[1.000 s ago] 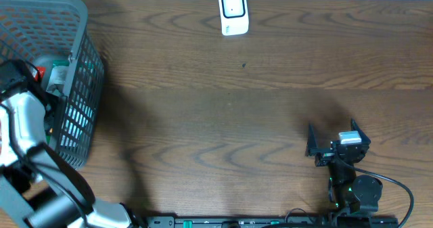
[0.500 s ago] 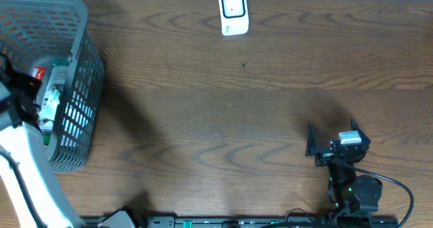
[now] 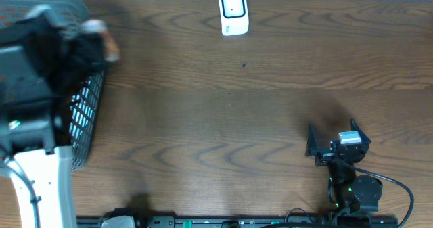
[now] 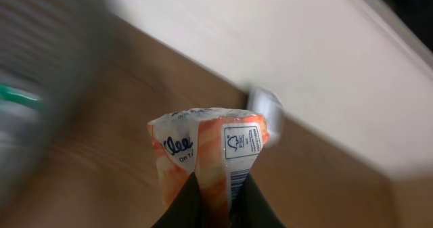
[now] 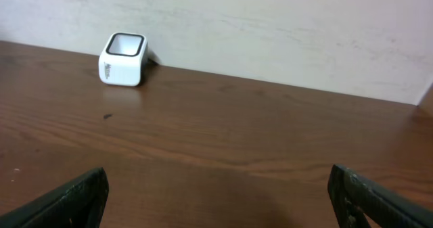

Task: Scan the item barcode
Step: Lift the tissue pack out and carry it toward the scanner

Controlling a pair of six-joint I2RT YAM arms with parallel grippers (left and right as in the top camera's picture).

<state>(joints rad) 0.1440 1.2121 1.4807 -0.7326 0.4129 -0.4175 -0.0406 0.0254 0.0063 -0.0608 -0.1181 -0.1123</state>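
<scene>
Orange-and-white packet (image 4: 206, 153) is pinched in our left gripper (image 4: 218, 193), up in the air by the basket's (image 3: 86, 113) right edge, part of its barcode showing. Our right gripper (image 5: 220, 201) stands wide and empty, facing the white scanner (image 5: 123, 59).

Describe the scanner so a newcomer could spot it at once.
Start with the dark wooden table and follow its far edge to about the middle. The scanner stands there alone: a small white box with a dark-rimmed window, far from the grey mesh basket at the left end.
</scene>
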